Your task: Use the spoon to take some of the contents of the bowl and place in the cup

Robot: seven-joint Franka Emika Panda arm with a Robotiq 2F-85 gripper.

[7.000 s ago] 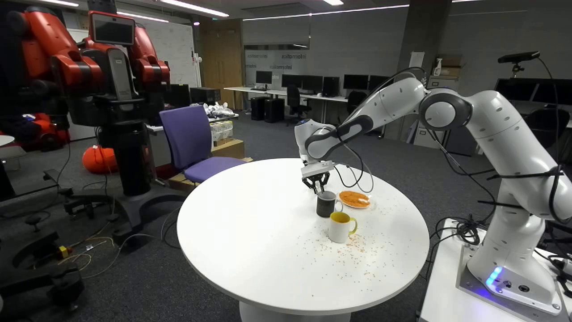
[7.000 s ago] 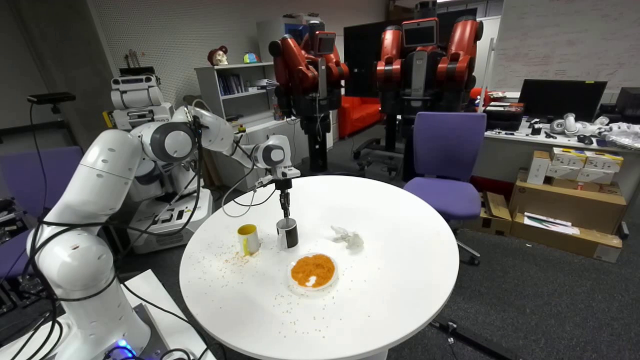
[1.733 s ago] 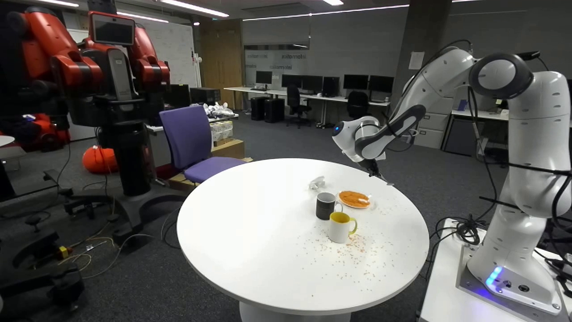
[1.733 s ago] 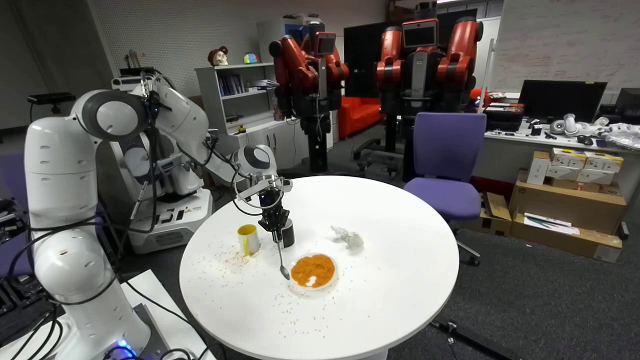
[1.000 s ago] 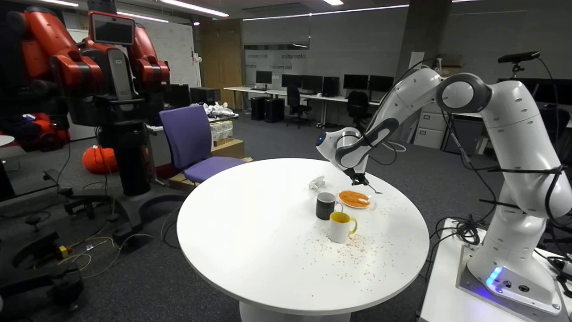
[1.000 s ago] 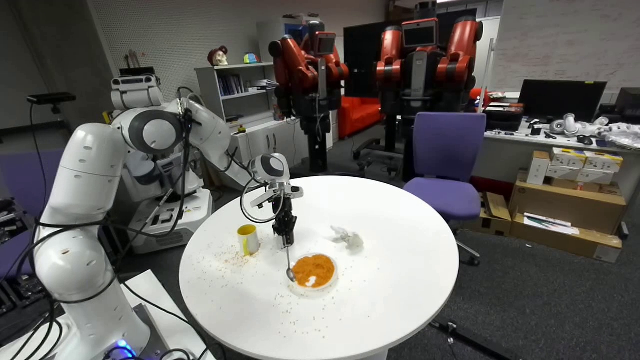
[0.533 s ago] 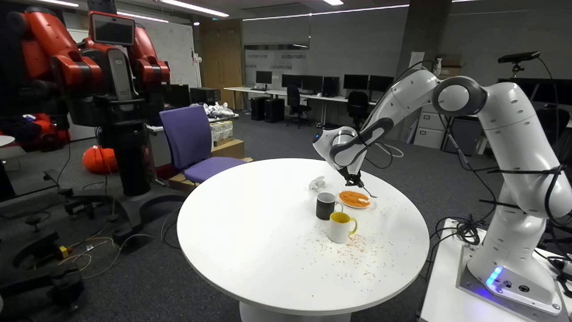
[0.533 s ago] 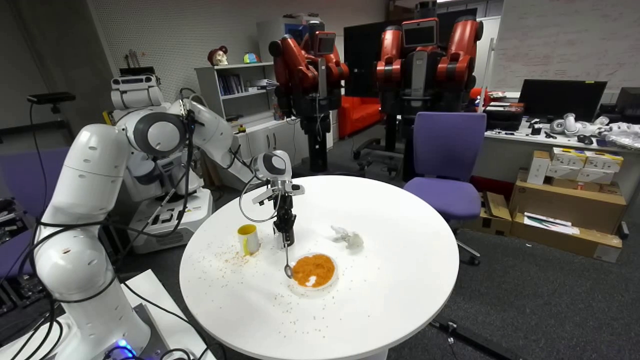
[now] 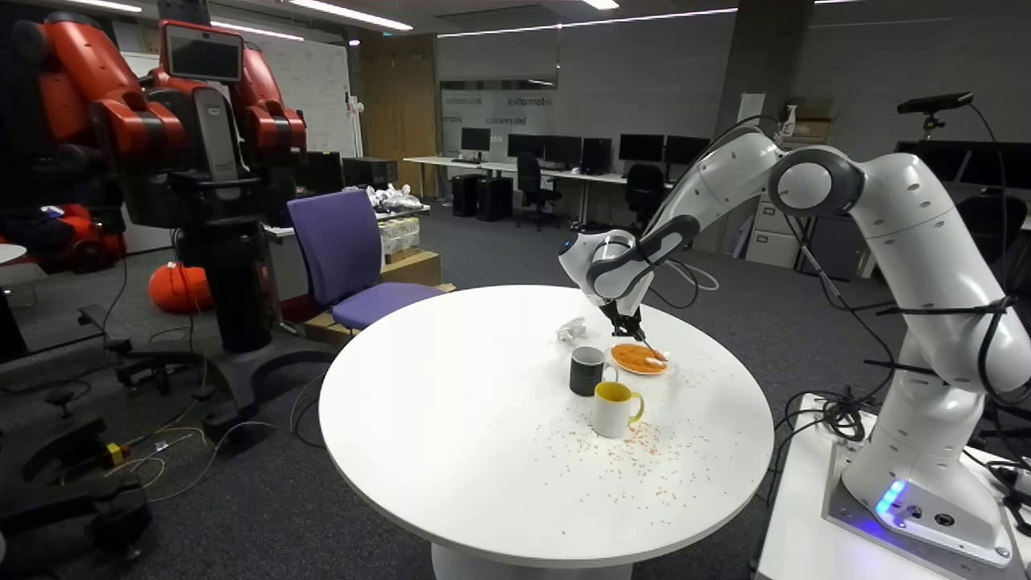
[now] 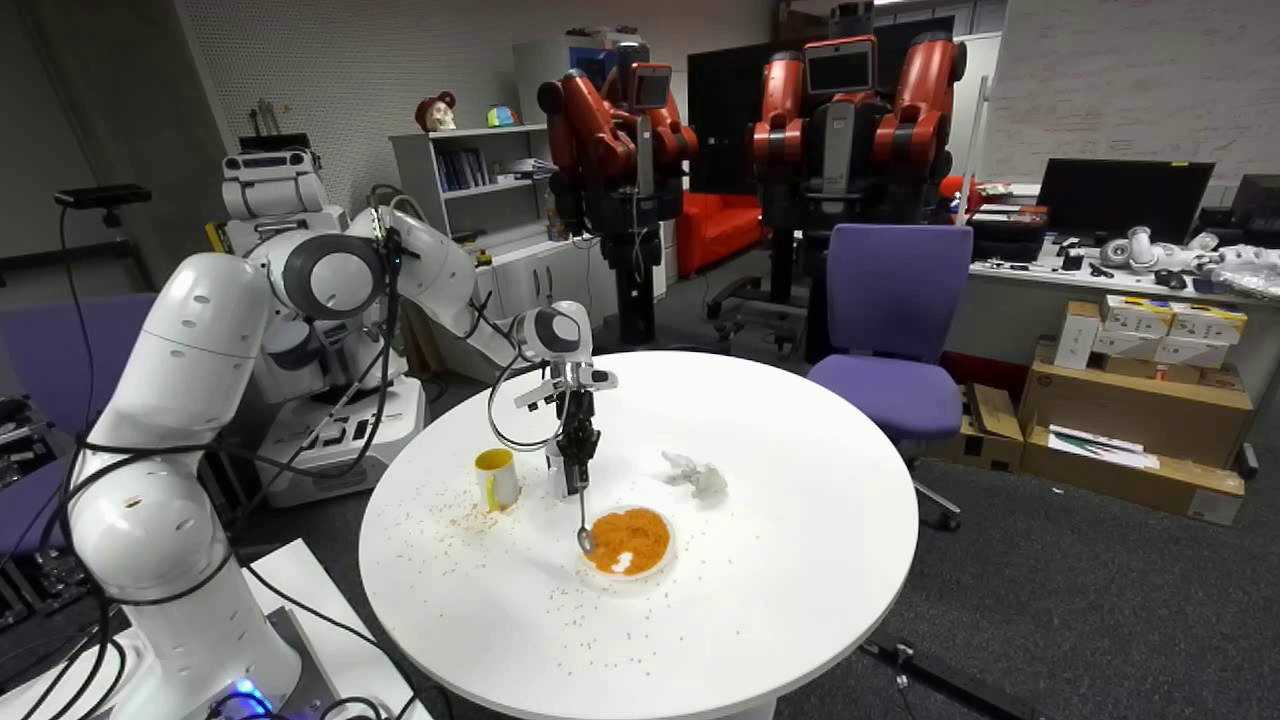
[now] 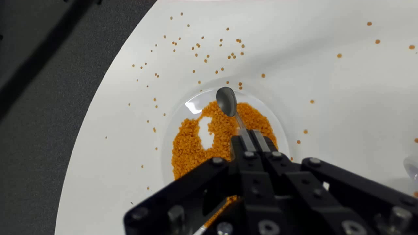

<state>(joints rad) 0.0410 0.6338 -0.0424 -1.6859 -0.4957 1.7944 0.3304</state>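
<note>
The bowl (image 11: 179, 120) is a shallow white dish of orange grains (image 11: 196, 156), with a bare patch in them; it shows in both exterior views (image 9: 616, 366) (image 10: 670, 553). My gripper (image 11: 254, 137) is shut on the spoon (image 11: 226, 101), tilted, beside and over the bowl's edge (image 10: 577, 488). The spoon's head (image 10: 584, 540) is at the bowl's rim; I see no grains on it, and cannot tell whether it touches. A dark cup (image 9: 585, 377) stands beside the bowl, mostly hidden behind my gripper in an exterior view. A white cup with yellow inside (image 9: 610, 419) stands near it.
A crumpled white tissue (image 10: 697, 476) lies on the round white table (image 10: 780, 600) near the bowl. Loose grains are scattered around the yellow cup and the bowl. A purple chair (image 10: 890, 370) stands at the table's edge.
Several seconds ago my gripper pointed down with the spoon in the dark cup. It has since lifted out, tilted, and moved to the bowl; lately the spoon's head moved over the bowl's edge.
</note>
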